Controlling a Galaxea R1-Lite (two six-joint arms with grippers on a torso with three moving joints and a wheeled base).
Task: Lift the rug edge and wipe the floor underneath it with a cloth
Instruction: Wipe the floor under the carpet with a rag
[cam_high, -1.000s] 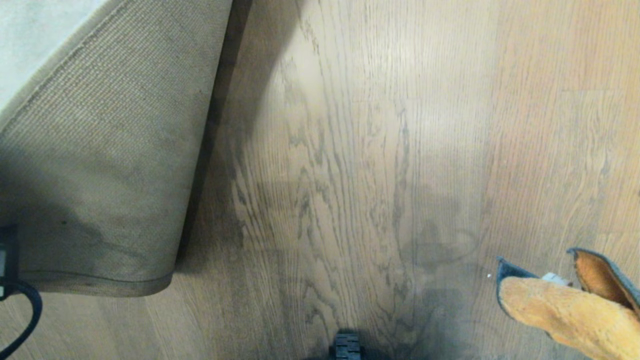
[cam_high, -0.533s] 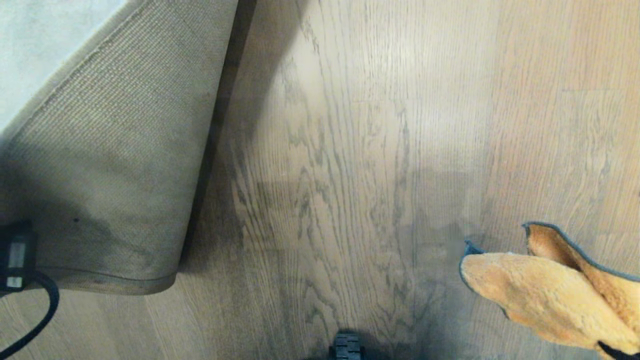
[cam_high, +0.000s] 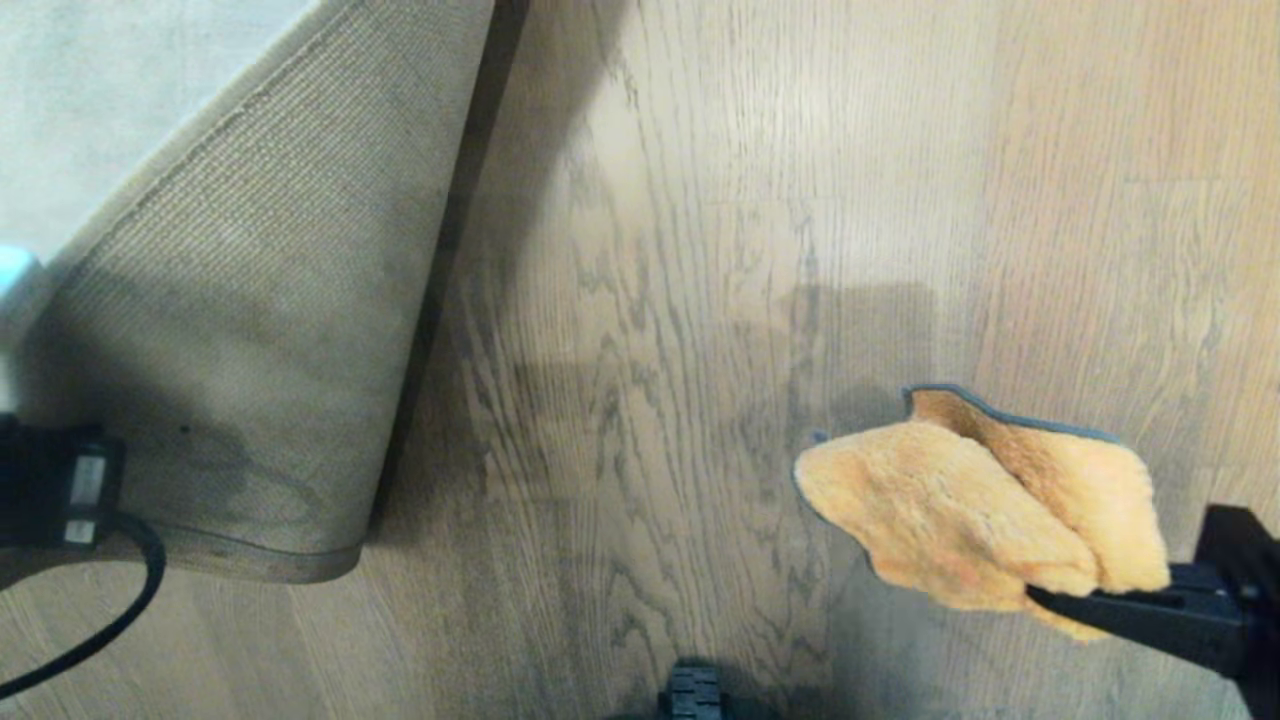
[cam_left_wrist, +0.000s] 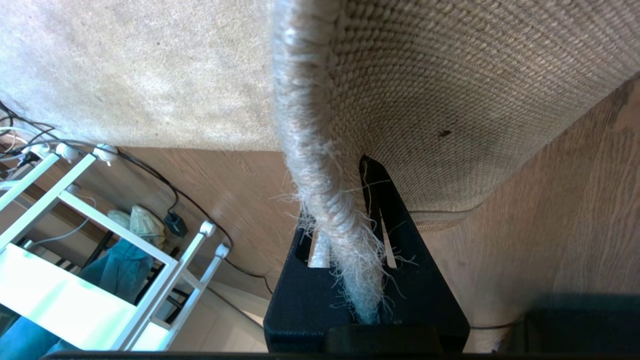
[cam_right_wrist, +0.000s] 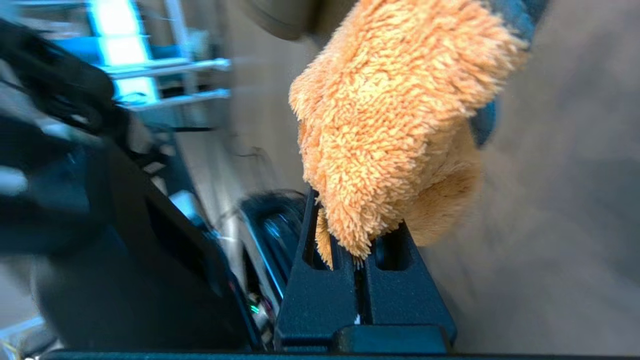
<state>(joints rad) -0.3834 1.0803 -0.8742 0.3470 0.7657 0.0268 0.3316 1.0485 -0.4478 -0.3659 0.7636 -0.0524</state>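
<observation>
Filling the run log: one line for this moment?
left gripper: holds rug edge up | right gripper: holds cloth above floor

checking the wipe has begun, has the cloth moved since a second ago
Yes. The cloth, clamped in the right gripper, has travelled leftward across the floor grain, toward the lifted rug edge.
</observation>
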